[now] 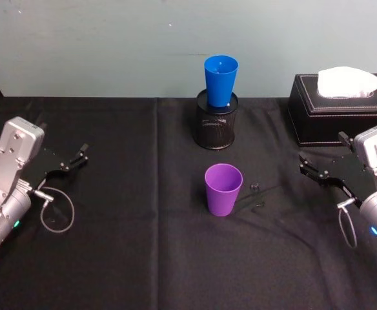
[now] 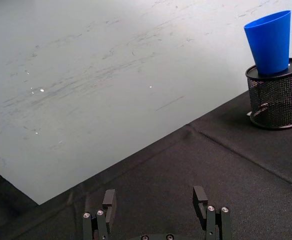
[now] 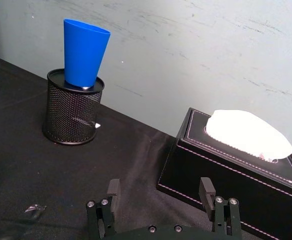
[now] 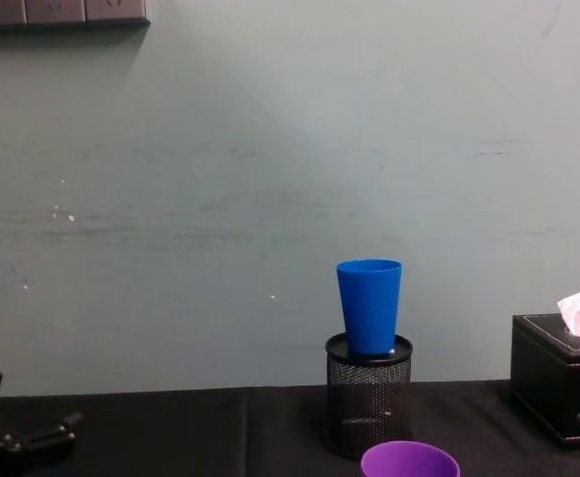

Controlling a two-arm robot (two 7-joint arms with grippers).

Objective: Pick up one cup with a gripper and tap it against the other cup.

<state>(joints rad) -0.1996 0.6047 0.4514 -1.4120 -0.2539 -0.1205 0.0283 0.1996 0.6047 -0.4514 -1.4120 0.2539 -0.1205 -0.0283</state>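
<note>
Nothing done yet, as we read it. Purple cup (image 1: 223, 188) stands upright mid-worktop (image 1: 143, 258), no gripper on it. Blue cup (image 1: 221, 80) is at its 12 o'clock, perched on the mesh pen holder (image 1: 215, 132). Left gripper (image 1: 80, 156) at 9 o'clock, right gripper (image 1: 303, 165) at 3, both w/ jaws wide & empty. Left to do: grasp, lift, tap.

Robot test bench in an office-like lab room.
A black cloth (image 1: 124, 245) covers the table below a scuffed pale wall (image 4: 220, 199). A mesh pen holder (image 1: 215, 132) and a tissue box (image 1: 334, 119) stand at the back, with the left gripper (image 1: 82, 155) and right gripper (image 1: 303, 165) at either side.
</note>
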